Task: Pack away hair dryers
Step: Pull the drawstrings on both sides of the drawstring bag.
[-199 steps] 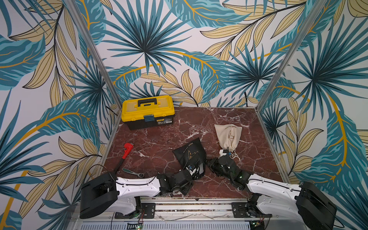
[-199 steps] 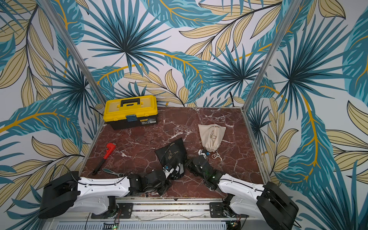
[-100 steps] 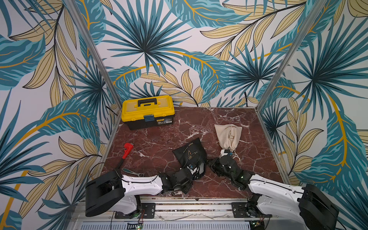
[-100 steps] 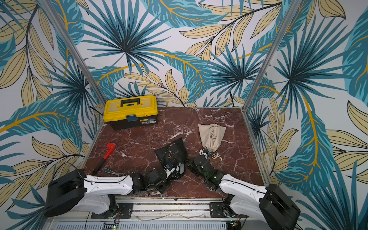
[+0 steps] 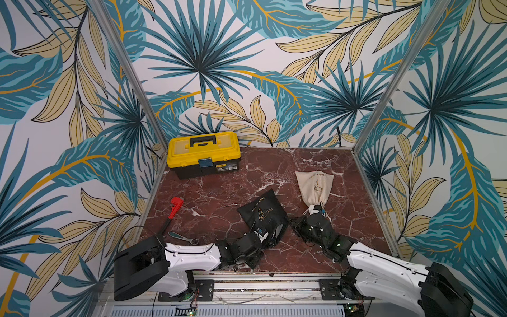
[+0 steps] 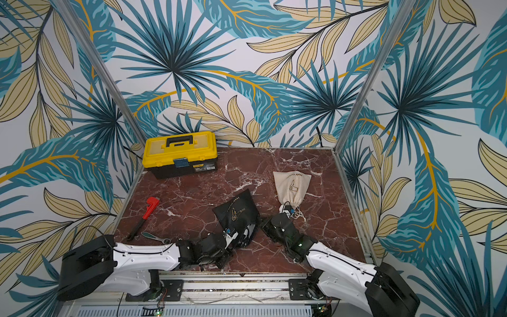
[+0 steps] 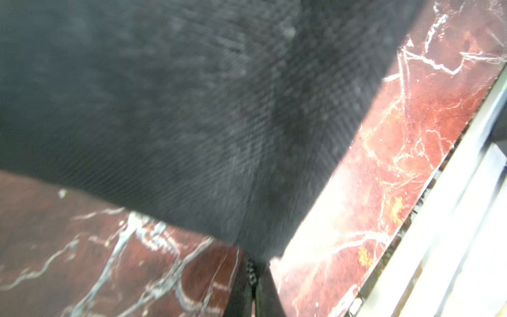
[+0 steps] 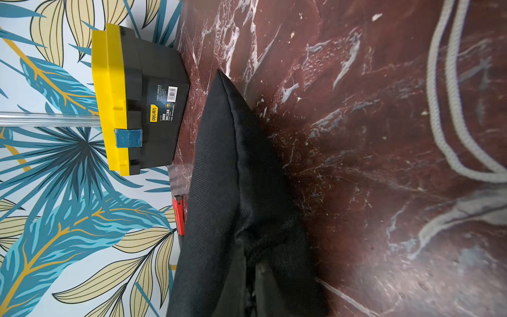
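The worktop (image 5: 274,170) filled the lower middle of both top views, and no dryers lay loose on it. Upper left on it sat the toolbox (image 5: 203,153), lid down and well apart from the action, so it looked like a bystander.

Right of centre lay the beige pouch (image 5: 315,186), neck cinched and pointing toward the bottom edge. That read as one dryer bagged and set aside.

At lower centre was the black pouch (image 5: 260,211), mouth also toward the bottom edge, where both arms could reach it. A pale sliver (image 6: 248,231) showed in that mouth, probably the second dryer, though it was too small to be sure.

At left, the wrench (image 5: 174,208) and below it the ratchet (image 5: 182,238) lay untouched.

The left gripper (image 7: 253,271) was pinched together on black fabric at the mouth. The right gripper (image 8: 255,274) was clamped on the pouch's opposite edge. With two holds on one mouth, the job looked like steadying it for closing.
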### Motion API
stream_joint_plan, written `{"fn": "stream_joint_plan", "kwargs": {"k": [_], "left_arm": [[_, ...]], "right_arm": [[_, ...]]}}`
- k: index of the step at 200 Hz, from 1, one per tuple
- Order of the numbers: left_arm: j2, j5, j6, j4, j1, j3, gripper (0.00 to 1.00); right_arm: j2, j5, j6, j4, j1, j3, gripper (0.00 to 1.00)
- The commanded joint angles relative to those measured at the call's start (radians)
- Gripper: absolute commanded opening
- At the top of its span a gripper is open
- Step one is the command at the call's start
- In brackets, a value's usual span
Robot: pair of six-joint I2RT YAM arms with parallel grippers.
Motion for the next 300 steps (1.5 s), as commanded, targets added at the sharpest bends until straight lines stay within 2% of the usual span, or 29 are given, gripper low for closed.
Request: {"fn": "stream_joint_plan", "kwargs": {"k": [1,59,66,79,90,103,114,151,207,247,300], "left_arm": [[-0.046,-0.007,-0.008,-0.029,0.004,-0.022,0.03],[-0.063,-0.006,-0.023,-0.088,0.003,-0.005,0.00],[-0.076,-0.007,-0.024,-0.105,0.004,0.000,0.00],[-0.108,-0.022,-0.032,-0.151,0.003,0.013,0.00],[-0.136,-0.052,-0.038,-0.199,0.003,0.022,0.00],[-0.163,-0.061,-0.052,-0.225,0.004,0.025,0.00],[-0.176,-0.060,-0.070,-0.257,0.006,0.020,0.00],[-0.159,-0.041,-0.076,-0.267,0.008,0.032,0.00],[-0.088,-0.020,-0.052,-0.268,0.008,0.082,0.00],[-0.108,-0.026,-0.050,-0.268,0.008,0.074,0.00],[-0.124,-0.030,-0.043,-0.272,0.008,0.069,0.00]], "right_arm": [[-0.012,0.019,-0.013,-0.032,-0.008,-0.023,0.08],[0.005,-0.008,-0.038,-0.036,-0.012,-0.023,0.09],[0.001,-0.015,-0.051,-0.054,-0.014,-0.021,0.14],[-0.025,-0.018,-0.071,-0.100,-0.015,-0.026,0.35],[-0.071,-0.006,-0.086,-0.140,-0.020,-0.032,0.47],[-0.136,0.011,-0.097,-0.171,-0.027,-0.048,0.57],[-0.188,0.024,-0.102,-0.218,-0.035,-0.050,0.61],[-0.236,0.000,-0.110,-0.232,-0.079,-0.085,0.63],[-0.087,-0.086,-0.010,0.002,-0.099,-0.155,0.60],[-0.046,-0.098,0.066,0.052,-0.107,-0.171,0.60],[0.069,-0.131,0.187,0.229,-0.113,-0.195,0.57]]}}
